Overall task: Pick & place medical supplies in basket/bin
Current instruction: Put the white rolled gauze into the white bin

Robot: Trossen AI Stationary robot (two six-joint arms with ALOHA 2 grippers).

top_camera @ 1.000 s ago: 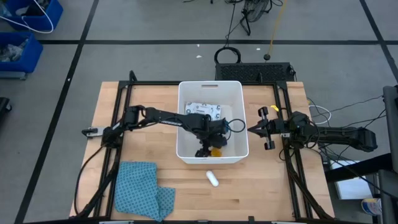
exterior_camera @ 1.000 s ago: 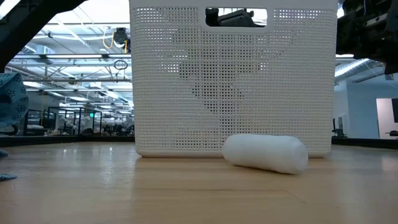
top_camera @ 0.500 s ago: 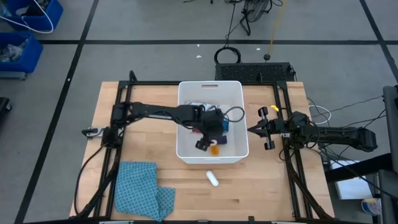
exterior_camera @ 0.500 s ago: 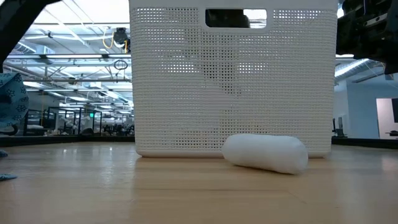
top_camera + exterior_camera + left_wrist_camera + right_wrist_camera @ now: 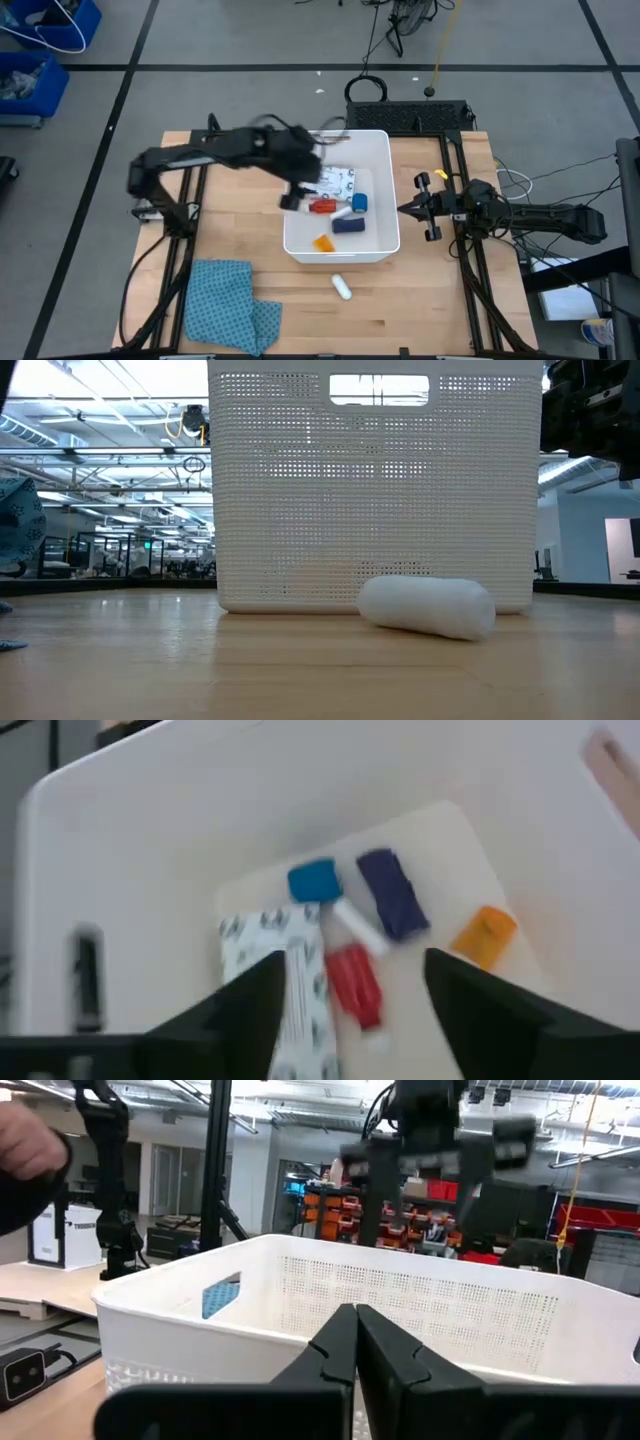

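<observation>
Supplies [image 5: 335, 212] in bin [image 5: 385, 150]; left end effector [image 5: 291, 197] above rim, empty.

The white bin [image 5: 337, 145] sits mid-table. Inside lie a printed packet [image 5: 338, 181] at twelve o'clock, a red bottle [image 5: 323, 206], a blue tape roll [image 5: 359, 203], a dark blue strip [image 5: 347, 224] and an orange pill bottle [image 5: 322, 243] at six. The left gripper [image 5: 291, 198] hangs at the bin's nine o'clock rim. A white cylinder [image 5: 342, 288] lies outside at six o'clock.
</observation>
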